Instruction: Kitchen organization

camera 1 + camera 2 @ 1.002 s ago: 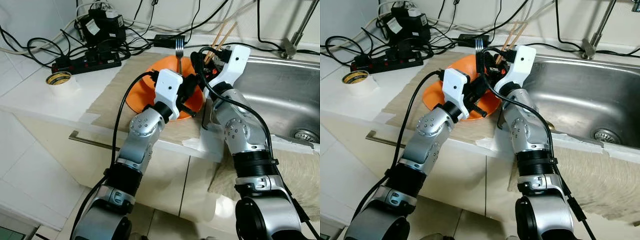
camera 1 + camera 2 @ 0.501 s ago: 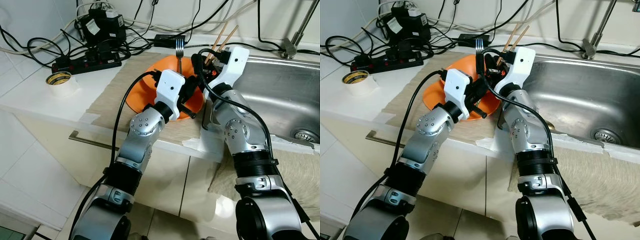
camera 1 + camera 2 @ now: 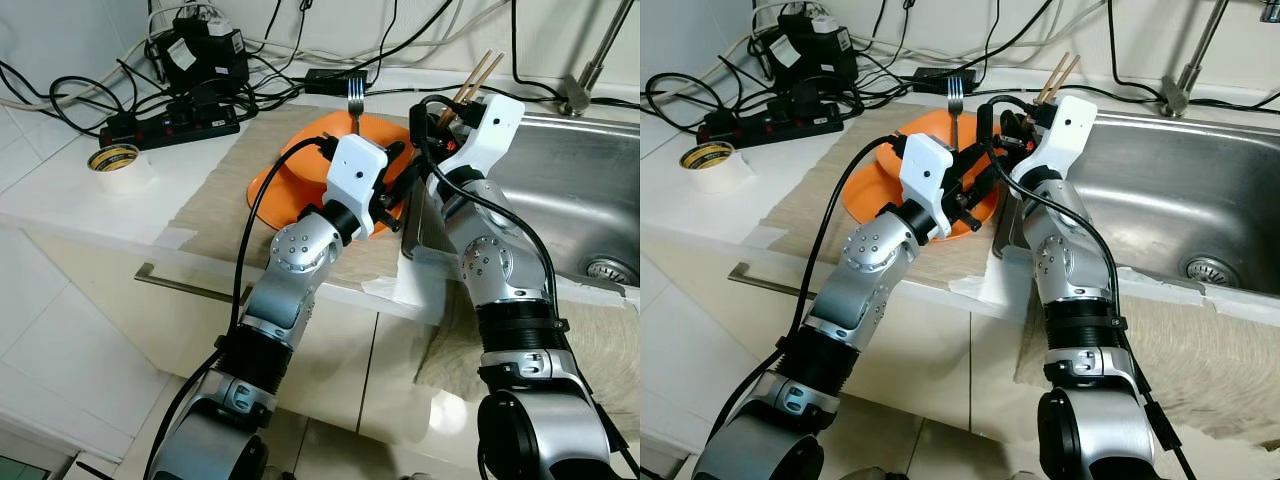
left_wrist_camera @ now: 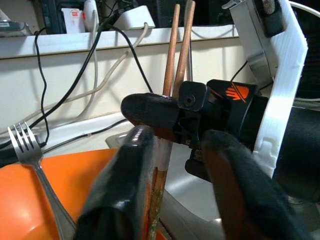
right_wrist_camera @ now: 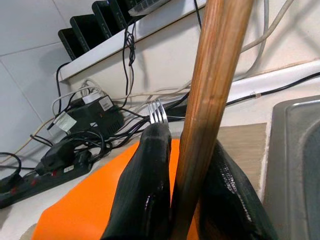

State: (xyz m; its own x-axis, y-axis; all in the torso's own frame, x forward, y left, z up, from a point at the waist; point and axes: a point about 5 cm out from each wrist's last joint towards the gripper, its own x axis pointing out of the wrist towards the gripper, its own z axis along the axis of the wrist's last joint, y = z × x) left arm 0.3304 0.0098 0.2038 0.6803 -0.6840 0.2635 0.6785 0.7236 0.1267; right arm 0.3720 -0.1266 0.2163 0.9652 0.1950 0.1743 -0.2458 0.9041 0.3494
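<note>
Above the orange bowl (image 3: 300, 170) on the surface (image 3: 70, 190): right claw (image 5: 182, 200) clamped on chopsticks (image 4: 175, 65); left claw (image 4: 175, 200) spread around them; fork (image 3: 355, 100) in bowl.

A home kitchen counter beside a sink.

A stainless steel sink basin (image 3: 575, 185) with a round drain (image 3: 608, 270) is set into a pale countertop (image 3: 70, 190), and a metal tap stem (image 3: 592, 62) rises behind it against a white tiled wall (image 5: 30, 30). Below the counter run cream cabinet fronts with a slim metal bar handle (image 3: 185, 285). An orange plastic bowl (image 3: 300, 170) sits on a beige cloth mat (image 3: 225, 185), with a steel fork (image 3: 354, 100) standing in it and a pair of brown wooden chopsticks (image 3: 476, 72) nearby. A black power strip (image 3: 165, 122) with tangled black cables and a roll of tape (image 3: 120, 165) clutter the back of the counter.
</note>
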